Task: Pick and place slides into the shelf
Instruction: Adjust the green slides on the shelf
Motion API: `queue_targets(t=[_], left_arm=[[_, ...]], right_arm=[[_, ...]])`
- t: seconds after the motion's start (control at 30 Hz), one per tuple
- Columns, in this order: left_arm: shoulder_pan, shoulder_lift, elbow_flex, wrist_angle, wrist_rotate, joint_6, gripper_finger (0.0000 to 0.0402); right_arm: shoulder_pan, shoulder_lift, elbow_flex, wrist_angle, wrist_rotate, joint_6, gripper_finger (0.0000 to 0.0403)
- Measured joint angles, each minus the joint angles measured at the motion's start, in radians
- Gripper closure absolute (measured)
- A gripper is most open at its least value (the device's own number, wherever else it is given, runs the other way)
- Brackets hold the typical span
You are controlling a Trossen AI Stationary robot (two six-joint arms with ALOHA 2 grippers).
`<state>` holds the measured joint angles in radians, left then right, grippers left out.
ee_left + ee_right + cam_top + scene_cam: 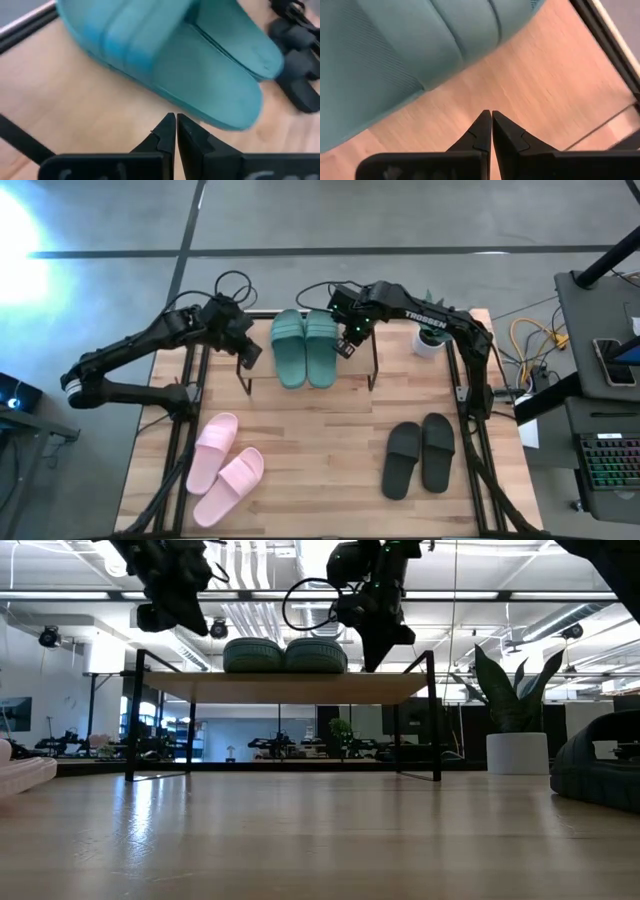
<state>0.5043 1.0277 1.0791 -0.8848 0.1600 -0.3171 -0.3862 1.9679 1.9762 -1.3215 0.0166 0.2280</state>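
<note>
The dark green slides (306, 346) lie side by side, soles down, on the shelf's wooden top board (395, 365); the low view shows them as two green humps (285, 655) on the shelf (285, 688). My left gripper (249, 352) hovers just left of the pair, fingers shut (175, 127), touching nothing. My right gripper (347, 340) hovers just right of the pair, also shut (491, 125) and above the board. The pink slides (226, 468) rest on the table's near left. The black slides (420, 455) rest on its near right.
A white pot with a plant (431, 338) stands at the shelf's far right corner, close to my right arm. Black frame rails (188, 395) run along both table sides. Bare wood (320, 460) lies between the pink and black pairs. Cables hang behind the shelf.
</note>
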Motion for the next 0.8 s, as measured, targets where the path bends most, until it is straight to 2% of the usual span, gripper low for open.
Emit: queue_targets(t=[0.07,0.17,0.23,0.43,0.8], left_arm=[[-0.027,-0.002,-0.008,0.001,-0.040,-0.015,0.0400],[-0.033,0.000,-0.027,0.008,-0.164,-0.017,0.0400],[-0.024,0.012,-0.037,0.054,-0.193,-0.017,0.0400],[0.000,0.089,-0.041,0.147,-0.143,0.042,0.0400],[0.024,0.193,-0.011,0.163,-0.140,0.097,0.0400]], right_arm=[[0.000,0.000,0.000,-0.001,0.007,0.000,0.0394],[0.000,0.000,0.000,0.009,0.010,0.000,0.0394],[0.001,0.000,0.000,0.017,0.010,0.000,0.0394],[0.003,0.000,0.000,0.021,0.010,0.007,0.0394],[0.020,0.000,0.000,0.019,0.011,0.007,0.0394]])
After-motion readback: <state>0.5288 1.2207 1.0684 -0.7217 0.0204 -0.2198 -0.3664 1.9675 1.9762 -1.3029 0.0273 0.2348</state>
